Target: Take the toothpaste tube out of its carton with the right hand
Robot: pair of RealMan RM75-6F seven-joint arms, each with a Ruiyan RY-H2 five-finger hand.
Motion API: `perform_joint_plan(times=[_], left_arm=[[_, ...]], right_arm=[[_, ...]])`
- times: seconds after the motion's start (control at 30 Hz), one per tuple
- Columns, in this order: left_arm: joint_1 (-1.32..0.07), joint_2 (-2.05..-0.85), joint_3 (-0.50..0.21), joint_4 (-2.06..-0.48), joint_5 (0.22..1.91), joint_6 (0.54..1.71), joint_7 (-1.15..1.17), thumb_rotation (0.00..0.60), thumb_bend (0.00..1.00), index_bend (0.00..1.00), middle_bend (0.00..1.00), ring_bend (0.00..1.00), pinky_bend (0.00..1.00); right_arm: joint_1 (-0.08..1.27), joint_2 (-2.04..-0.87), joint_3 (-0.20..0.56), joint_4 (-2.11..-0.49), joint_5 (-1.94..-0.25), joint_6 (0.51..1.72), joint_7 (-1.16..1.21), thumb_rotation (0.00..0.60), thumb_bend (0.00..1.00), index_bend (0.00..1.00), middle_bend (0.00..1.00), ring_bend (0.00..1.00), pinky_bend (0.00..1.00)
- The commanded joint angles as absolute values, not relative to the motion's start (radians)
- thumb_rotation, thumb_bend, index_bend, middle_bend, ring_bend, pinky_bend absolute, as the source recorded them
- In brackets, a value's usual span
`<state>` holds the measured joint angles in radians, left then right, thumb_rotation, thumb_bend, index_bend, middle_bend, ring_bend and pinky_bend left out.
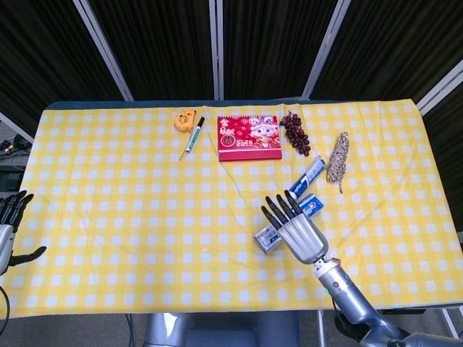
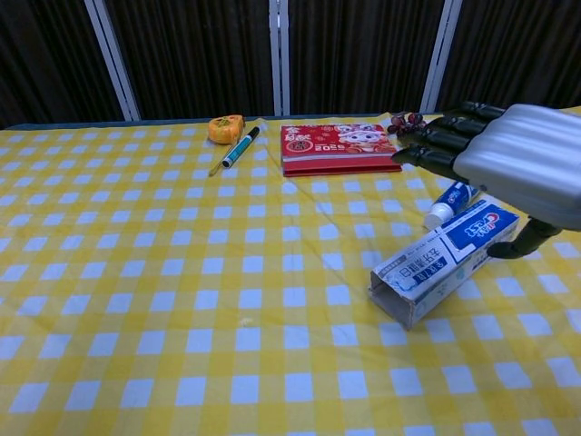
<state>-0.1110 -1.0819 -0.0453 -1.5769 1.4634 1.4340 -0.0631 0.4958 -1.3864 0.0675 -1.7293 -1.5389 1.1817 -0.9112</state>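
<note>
The blue and white toothpaste carton (image 2: 445, 259) lies on the yellow checked table, its open end toward me and empty as far as I see. In the head view the carton (image 1: 311, 205) is partly hidden under my right hand (image 1: 298, 233). The toothpaste tube (image 1: 305, 177) lies free on the cloth just beyond the carton; in the chest view the tube (image 2: 449, 202) shows its white cap. My right hand (image 2: 513, 154) hovers over the carton's far end with fingers stretched out, holding nothing. My left hand (image 1: 9, 224) hovers at the table's left edge, fingers apart.
A red calendar box (image 1: 249, 137), dark grapes (image 1: 295, 132), a coil of rope (image 1: 337, 155), an orange tape measure (image 1: 186, 119) and a pen (image 1: 194, 134) lie along the far side of the table.
</note>
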Motion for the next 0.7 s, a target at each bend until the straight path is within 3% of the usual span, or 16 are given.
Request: perform_joint_plan(times=[0.03,0.17,0.4,0.7], left_arm=[[-0.107,-1.08,-0.043,-1.581,1.473,1.444,-0.064,0.6,0.0,0.0,0.0,0.0,0.0],[-0.101,-1.078,-0.039,-1.587,1.491,1.464,-0.065,0.6,0.0,0.0,0.0,0.0,0.0],[-0.091,-1.078,-0.032,-1.594,1.518,1.493,-0.065,0.6,0.0,0.0,0.0,0.0,0.0],[-0.081,-1.075,-0.025,-1.596,1.536,1.511,-0.072,0.6,0.0,0.0,0.0,0.0,0.0]], right_arm=[[0.449,-1.283,0.016,-1.721,-1.669,1.287,-0.744,0.6,0.0,0.0,0.0,0.01,0.0],[0.389,-1.201,-0.023,-1.699,-1.706,1.385,-0.515,0.6,0.0,0.0,0.0,0.0,0.0],[0.264,-1.182,-0.027,-1.572,-1.69,1.586,-0.264,0.6,0.0,0.0,0.0,0.0,0.0],[0.199,-1.246,-0.002,-1.385,-1.649,1.653,-0.148,0.6,0.0,0.0,0.0,0.0,0.0]])
